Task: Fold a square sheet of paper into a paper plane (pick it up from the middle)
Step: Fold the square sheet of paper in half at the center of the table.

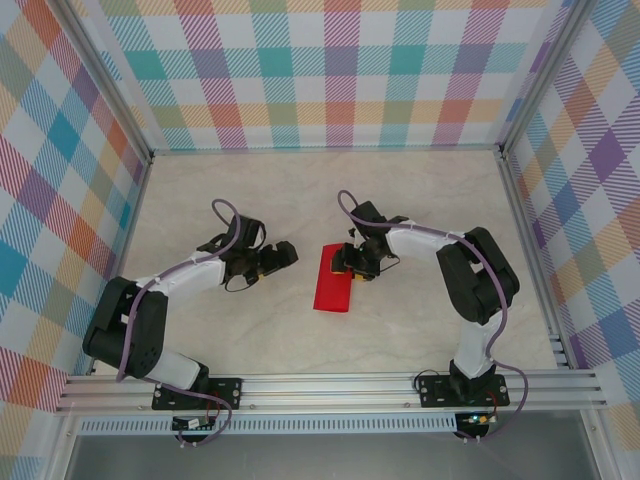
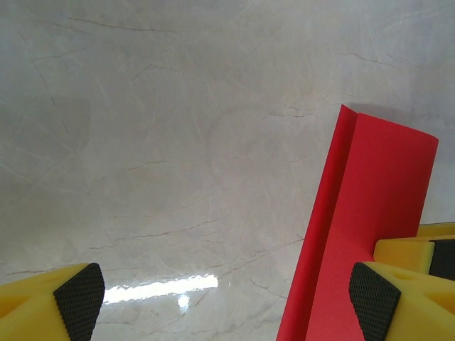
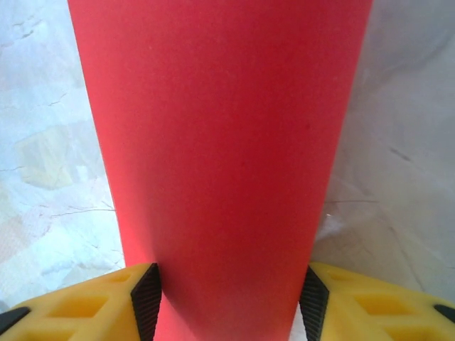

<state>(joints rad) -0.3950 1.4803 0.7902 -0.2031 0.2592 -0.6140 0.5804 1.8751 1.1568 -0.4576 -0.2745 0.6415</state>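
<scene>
Beige marbled stone-look table (image 1: 300, 190), smooth and faintly glossy, enclosed on three sides by pastel plaid walls (image 1: 340, 70); an aluminium rail (image 1: 330, 385) runs along the near edge and carries both arm bases.

Left arm (image 1: 150, 310) and right arm (image 1: 475, 275): black and white jointed links, each trailed by a purple cable, both reaching inward toward the table's middle.

Paper (image 1: 332, 280): thin, matt, bright red, folded into an oblong with straight edges and lying on the table near its centre, between the two claws. In the left wrist view one long side shows as a narrow, darker strip running along a sharp crease.

Right claw (image 1: 352, 262): over the far right end of the paper. In the right wrist view its jaws are spread part way and straddle the paper's width; each black ribbed pad (image 3: 147, 298) meets one long edge, and the red surface lies smooth between them.

Left claw (image 1: 278, 257): spread wide, holding nothing, just left of the paper and apart from it. Its fingers are yellow blocks tipped with black, finely textured triangular pads (image 2: 79, 298).
</scene>
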